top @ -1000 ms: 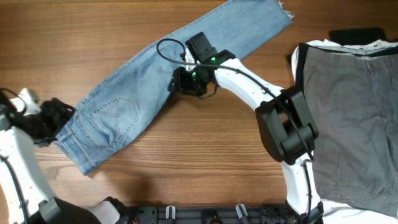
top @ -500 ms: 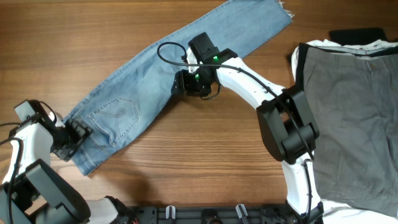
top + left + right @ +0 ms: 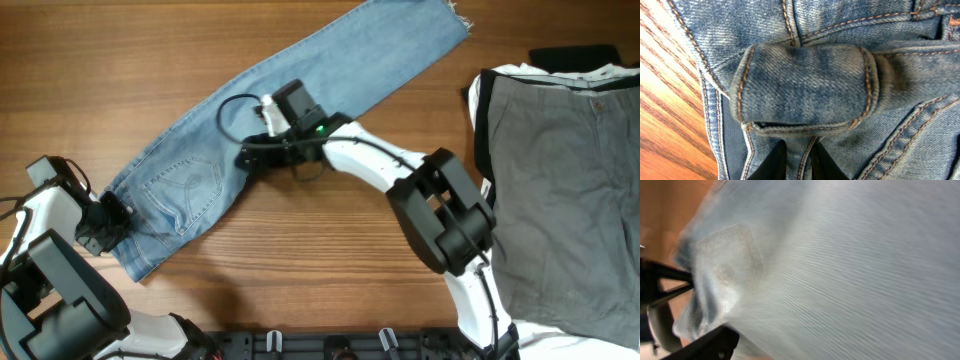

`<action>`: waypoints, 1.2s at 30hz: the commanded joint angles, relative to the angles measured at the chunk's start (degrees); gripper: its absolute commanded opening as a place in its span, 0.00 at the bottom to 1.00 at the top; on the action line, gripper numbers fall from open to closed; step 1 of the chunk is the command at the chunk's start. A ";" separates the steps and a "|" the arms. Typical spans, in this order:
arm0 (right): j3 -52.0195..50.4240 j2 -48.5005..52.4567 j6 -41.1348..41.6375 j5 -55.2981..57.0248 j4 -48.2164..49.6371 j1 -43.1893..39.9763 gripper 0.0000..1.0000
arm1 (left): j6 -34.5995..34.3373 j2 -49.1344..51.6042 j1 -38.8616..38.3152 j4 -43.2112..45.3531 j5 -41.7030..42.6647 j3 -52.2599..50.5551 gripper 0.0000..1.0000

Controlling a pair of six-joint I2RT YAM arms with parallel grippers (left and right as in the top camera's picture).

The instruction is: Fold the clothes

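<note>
**Brown wooden worktop (image 3: pixel 120 50) under light blue denim jeans (image 3: pixel 330 80)**

Stretched full-length on a slant, the jeans have their waistband low at the left and their frayed hem (image 3: pixel 455 22) close to the far edge. The left pincer (image 3: pixel 108 213) sits at the waistband, tips nearly together with a denim seam pinched between them. The right pincer (image 3: pixel 248 160) is moving at the mid-leg edge. Its wrist view is blurred, so I cannot tell its grip. Grey cotton shorts (image 3: pixel 570 180) on a white cloth (image 3: pixel 500 72) crowd the right side, apart from the hem. Bare wood lies at the far left and along the near side.
</note>
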 commanded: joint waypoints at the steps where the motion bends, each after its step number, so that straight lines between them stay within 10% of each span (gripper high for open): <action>1: -0.15 0.46 -2.10 -0.09 6.32 1.27 0.67 | -0.96 5.95 0.17 1.70 -3.19 -3.34 0.18; 7: -0.02 0.24 -2.56 -0.87 1.92 0.90 0.38 | -0.96 5.95 0.17 1.92 -3.19 -3.34 0.20; 11: 6.51 -3.13 -2.99 -1.66 -25.68 -2.21 0.04 | -0.96 5.95 0.17 2.16 -3.21 -3.34 0.20; 16: 12.66 -6.45 -3.65 -4.87 -38.01 -5.46 0.05 | -0.98 5.84 0.17 1.09 -3.17 -2.27 0.39; 21: 12.50 -5.03 -3.76 -1.09 -32.20 -5.35 0.75 | -0.96 5.84 0.17 -3.65 -3.15 3.04 0.50; 24: 12.50 -4.70 -5.46 7.10 -35.36 -5.57 0.73 | -0.96 5.86 0.17 -3.82 -3.17 3.10 0.46; 29: 12.11 -4.70 -5.77 14.27 -47.36 -7.85 0.29 | -0.96 5.86 0.17 -3.06 -3.19 3.10 0.28; 31: 10.86 -4.70 -10.01 11.82 -49.42 -8.09 0.31 | -0.96 5.86 0.17 -2.89 -3.19 3.10 0.29; 33: 7.58 -4.70 -14.23 6.60 -48.37 -7.61 0.58 | -0.96 5.86 0.17 -2.64 -3.19 3.10 0.36; 36: 0.28 -4.70 -14.05 0.66 -33.48 -4.59 0.50 | -0.96 5.84 0.17 -1.97 -3.17 3.15 0.37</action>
